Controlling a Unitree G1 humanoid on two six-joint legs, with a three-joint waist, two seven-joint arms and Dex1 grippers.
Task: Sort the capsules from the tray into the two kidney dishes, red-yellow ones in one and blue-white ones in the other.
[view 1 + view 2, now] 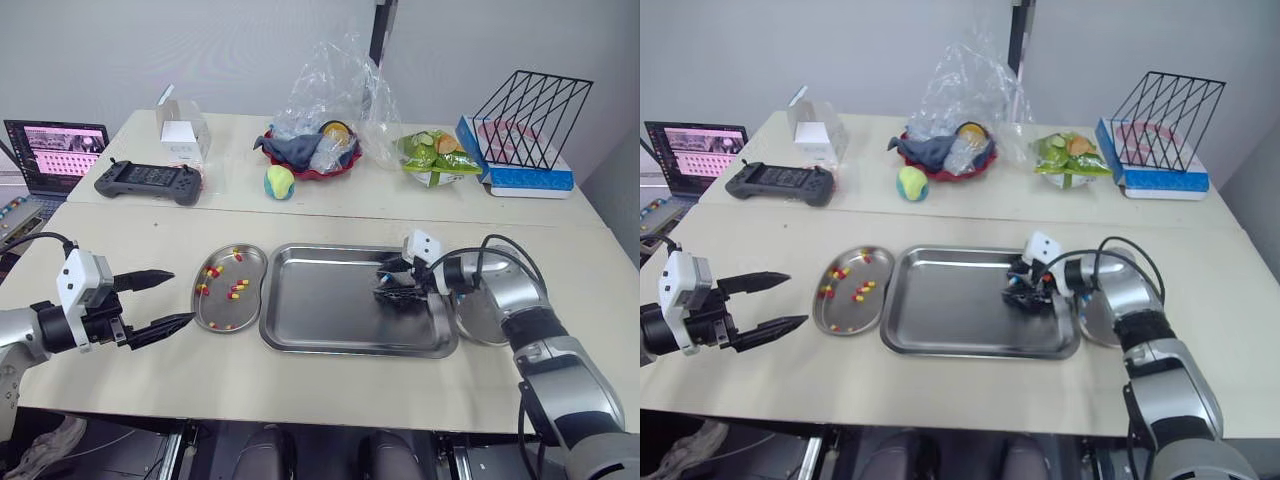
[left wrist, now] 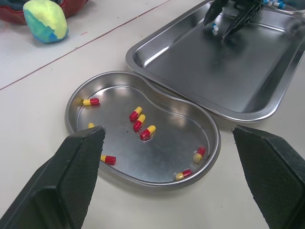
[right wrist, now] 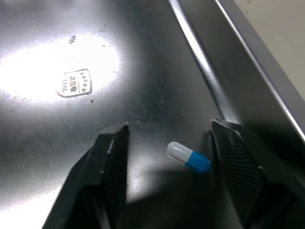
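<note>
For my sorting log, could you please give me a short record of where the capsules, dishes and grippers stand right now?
tray: one blue-white capsule visible, near its right end
left kidney dish: holds red-yellow capsules only
right kidney dish: beside the tray's right end, partly hidden
right gripper: down in the tray, jaws open either side of the blue-white capsule
left gripper: hovering left of the left kidney dish, jaws open, empty

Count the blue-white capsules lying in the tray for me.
1. The blue-white capsule lies on the floor of the tray, toward its right side, between the open jaws of the right gripper, not yet gripped. That gripper may hide others beneath it.
</note>
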